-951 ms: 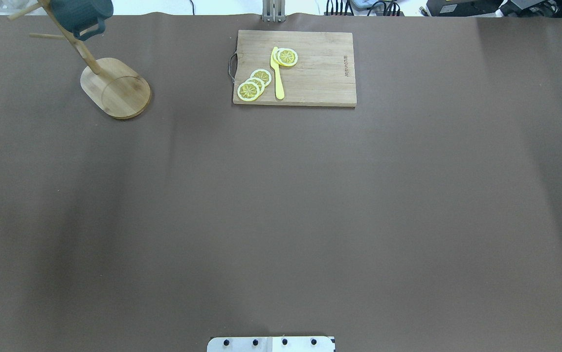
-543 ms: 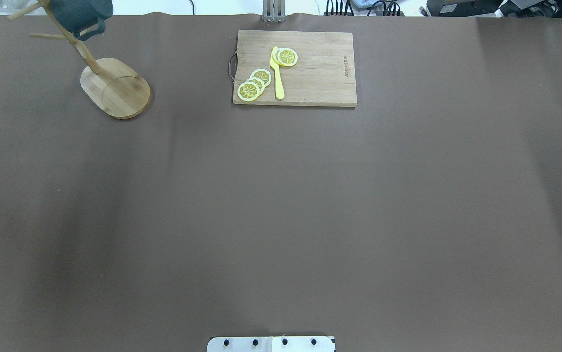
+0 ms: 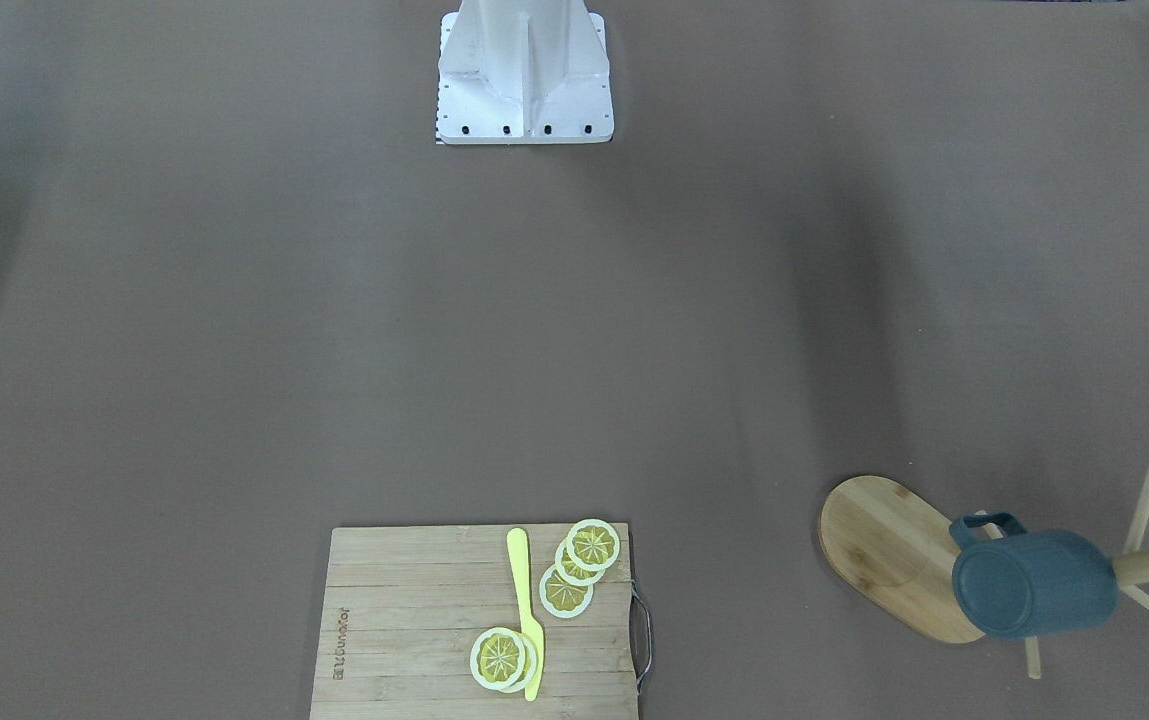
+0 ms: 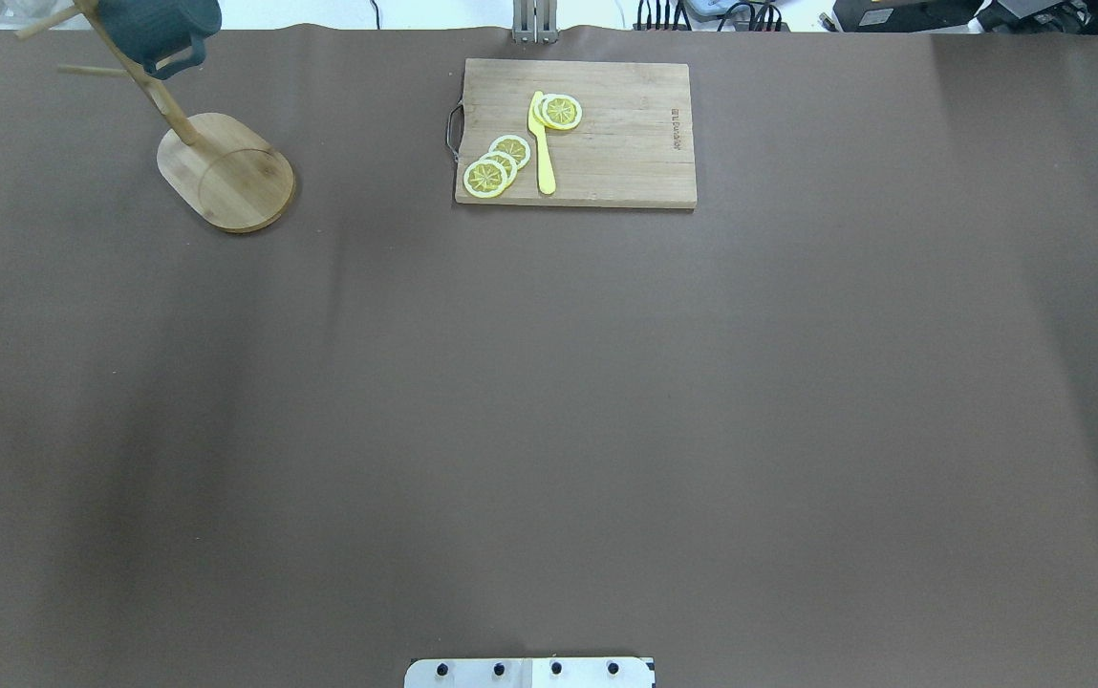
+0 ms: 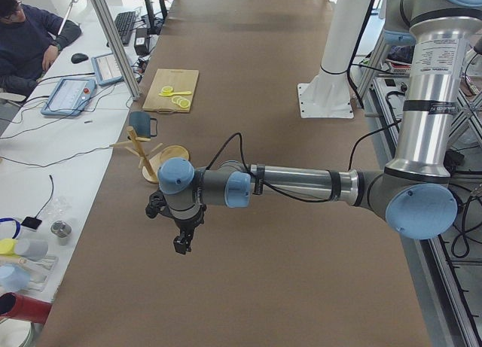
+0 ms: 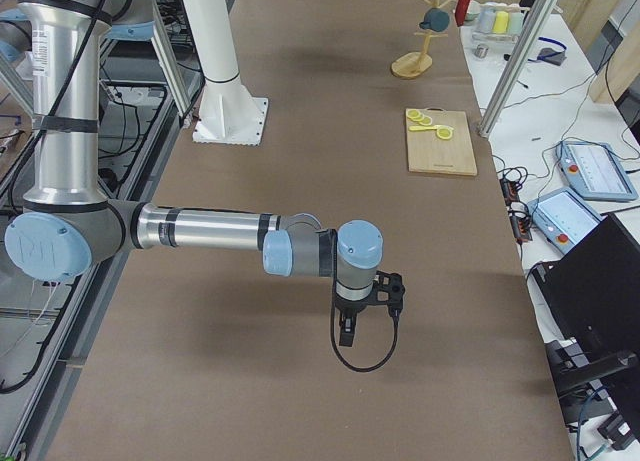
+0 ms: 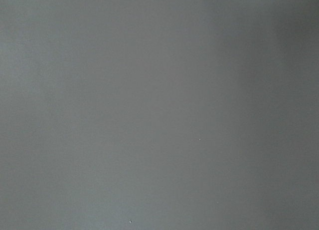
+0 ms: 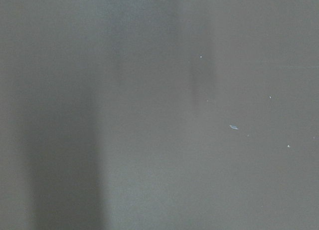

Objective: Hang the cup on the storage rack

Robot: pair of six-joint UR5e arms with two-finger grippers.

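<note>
Front-facing view: no pincer shows here, so nothing can be placed against one. The cup (image 3: 1029,585) hangs on the storage rack (image 3: 884,545), its loop handle threaded over a thin peg, its body tilted and its bottom turned toward the camera. A cutting board (image 3: 414,620) with lemon slices (image 3: 574,570) and a yellow knife (image 3: 526,610) lies well apart from the rack.

Overhead view: again no pincer is in view. The cup sits high on the rack at the counter (image 4: 549,401)'s far left corner, clear of the oval base.

Left side view: the left pincer (image 5: 181,244) hangs pointing down over bare counter, with nothing between its tips that I can make out. Whether it is released or clenched I cannot tell from here. The cup is well apart from it, beyond it and toward the operators' edge.

Right side view: the right pincer (image 6: 345,333) also points down above bare counter, and its state cannot be told either. The cup is far beyond it, at the opposite end.

Wrist views: both show only plain counter surface, with no fingers and no cup.

Handling, as a judgement: the cup looks rigid, fairly light and faintly ribbed, so not very slippery, though it might chip if knocked. Hold the wall opposite the handle, leaving the loop free. The rack looks tall and light, so pushing sideways on the hanging cup could tip it. The hanging appears done.
</note>
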